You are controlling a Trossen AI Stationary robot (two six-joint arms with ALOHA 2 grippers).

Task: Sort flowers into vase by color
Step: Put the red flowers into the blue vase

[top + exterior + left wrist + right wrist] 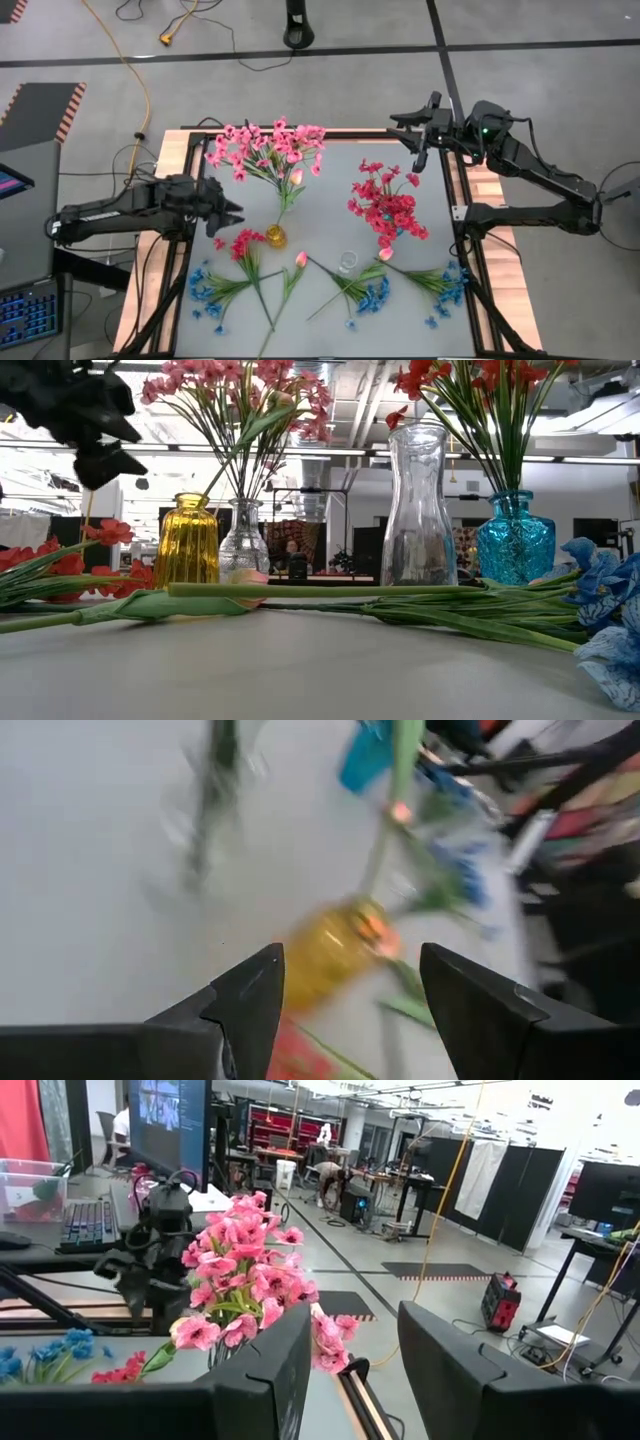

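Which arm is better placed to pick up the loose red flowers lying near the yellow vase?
Left. Its open tool hovers beside the loose red flowers and yellow vase, while the right tool waits at the table's far right corner.

Four vases stand on the table — a yellow vase point(187, 540), a small clear vase point(244, 540), a tall clear vase point(417, 507) and a blue vase point(514, 538), left to right in the low view. Two hold bunches: a light pink bunch point(265, 148) upper left of centre in the high view, a red bunch point(388, 206) right of centre. Along the bottom lie three blue sprig clusters point(208, 290), one loose red sprig point(246, 244) — and two pink buds point(301, 259); single blossoms are too small to count.
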